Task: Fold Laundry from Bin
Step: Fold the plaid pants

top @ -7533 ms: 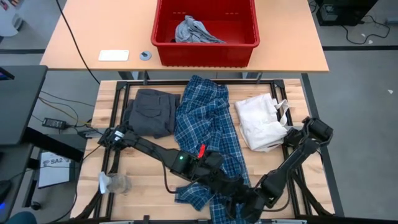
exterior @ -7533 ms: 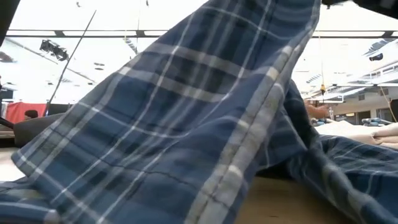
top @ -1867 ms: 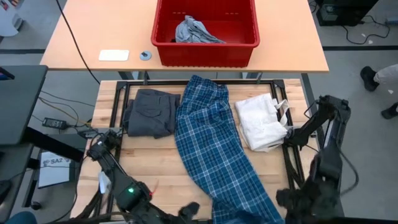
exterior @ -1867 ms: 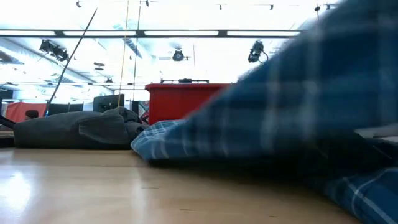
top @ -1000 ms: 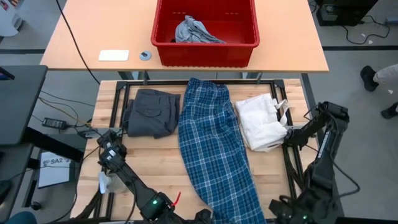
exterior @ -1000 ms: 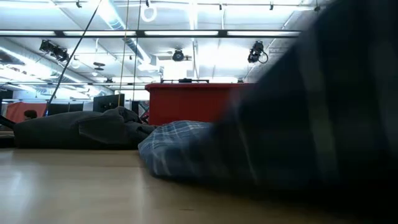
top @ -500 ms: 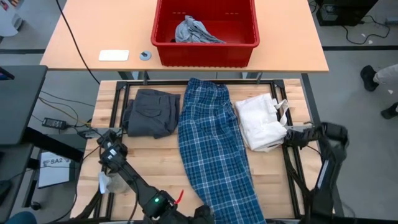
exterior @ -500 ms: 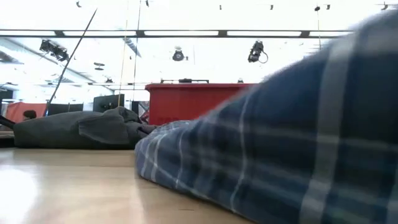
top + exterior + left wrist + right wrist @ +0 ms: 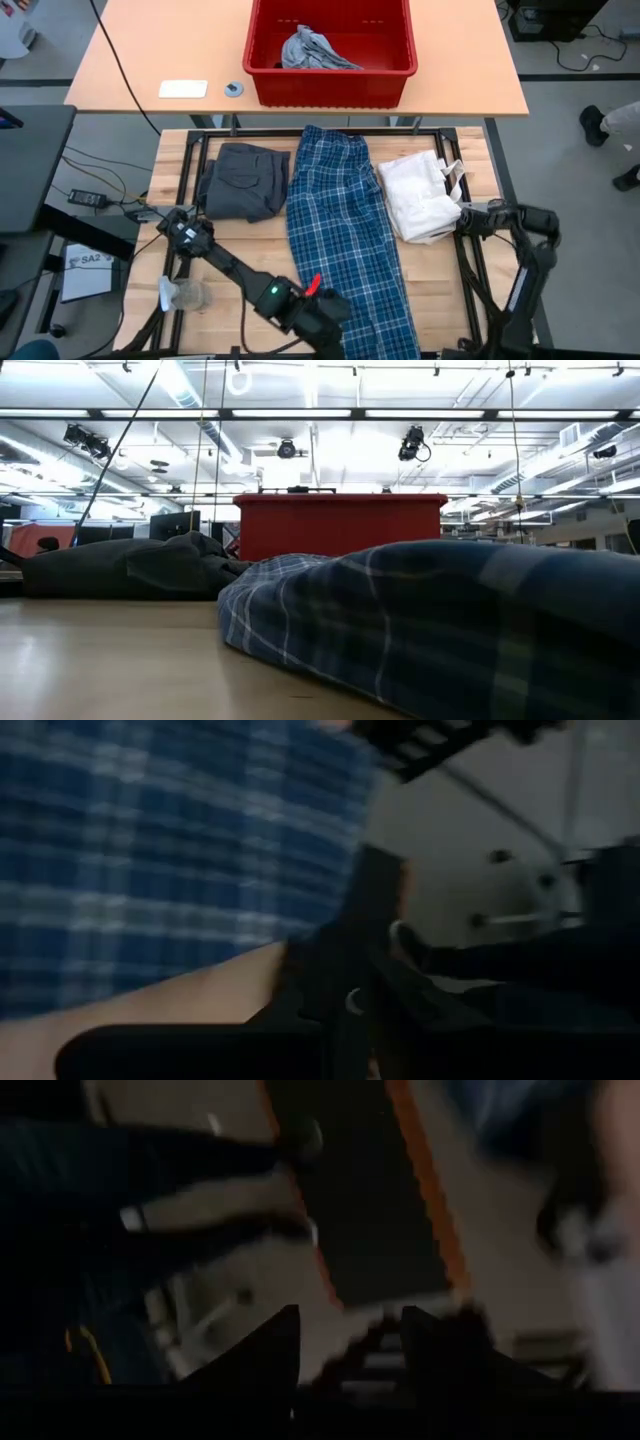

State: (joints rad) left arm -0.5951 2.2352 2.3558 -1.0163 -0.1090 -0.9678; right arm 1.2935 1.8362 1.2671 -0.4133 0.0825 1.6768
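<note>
— Since you have the overhead view, where is the left gripper?

— Down at the table's six o'clock edge, its arm running in from nine o'clock. It hangs at the plaid's near left edge. Its wrist view is a smear of blue check and dark metal, so I cannot tell whether the jaws are apart or together.

— And the laundry, from the left?

— Dark grey shorts lie folded at ten o'clock on the table. Just beside them, at their three o'clock, the plaid lies flat in a long strip from twelve o'clock to six o'clock through the table's middle. From table height its near end bulks up in front, with the shorts a low heap behind it.

— The bin?

— At twelve o'clock from the plaid, on the second table beyond, well apart from it. One light grey piece lies crumpled inside.

— What is on the right?

— A white bag with cords, at the plaid's three o'clock, touching or nearly touching it.

— The right gripper?

— Its arm stands off the table's four o'clock corner. The wrist view shows the jaws apart with nothing between them, over floor and frame.
</note>
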